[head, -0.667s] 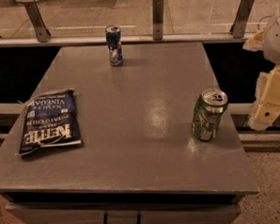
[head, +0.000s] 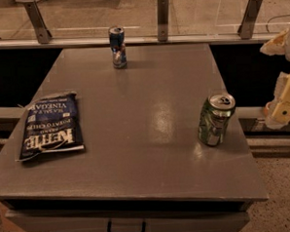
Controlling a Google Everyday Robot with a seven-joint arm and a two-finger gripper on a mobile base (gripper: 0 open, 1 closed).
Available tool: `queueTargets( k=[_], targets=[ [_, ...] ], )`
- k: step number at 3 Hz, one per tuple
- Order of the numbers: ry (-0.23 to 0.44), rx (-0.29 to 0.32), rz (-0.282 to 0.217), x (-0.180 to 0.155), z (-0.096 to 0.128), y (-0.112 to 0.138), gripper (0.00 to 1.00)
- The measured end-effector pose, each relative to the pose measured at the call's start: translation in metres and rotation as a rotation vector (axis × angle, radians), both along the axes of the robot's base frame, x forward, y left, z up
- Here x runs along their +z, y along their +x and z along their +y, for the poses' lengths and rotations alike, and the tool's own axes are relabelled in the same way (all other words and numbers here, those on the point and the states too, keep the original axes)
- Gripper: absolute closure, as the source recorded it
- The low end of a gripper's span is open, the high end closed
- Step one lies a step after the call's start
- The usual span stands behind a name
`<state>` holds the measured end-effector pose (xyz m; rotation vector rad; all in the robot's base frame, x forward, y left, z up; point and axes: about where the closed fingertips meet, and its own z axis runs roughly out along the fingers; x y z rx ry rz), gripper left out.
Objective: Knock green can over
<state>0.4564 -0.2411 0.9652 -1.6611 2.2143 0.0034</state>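
Note:
The green can [head: 216,120] has shiny green sides with pale markings and a silver top with a pull-tab. It stands upright on the grey table [head: 151,137], near the table's right edge. My gripper [head: 284,103] shows as pale yellowish parts at the right border of the camera view. It is off the table's right side, at about the can's height, and a clear gap separates it from the can. Part of the gripper is cut off by the frame edge.
A slim blue can [head: 117,46] stands at the table's far edge. A dark blue chip bag [head: 50,125] lies flat at the left. A rail with metal posts [head: 163,18] runs behind the table. A drawer handle [head: 126,228] shows below the front edge.
My gripper has shifted very slightly to the right. The green can, the blue can and the chip bag have not moved.

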Motion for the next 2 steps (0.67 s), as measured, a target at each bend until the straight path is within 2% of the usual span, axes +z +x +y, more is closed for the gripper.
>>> queueTargets(
  k=[1, 2],
  targets=[
    [0.161, -0.009, 0.049, -0.031, -0.012, 0.012, 0.00],
    [0.314, -0.007, 0.078, -0.057, -0.010, 0.014, 0.00]
  ],
)
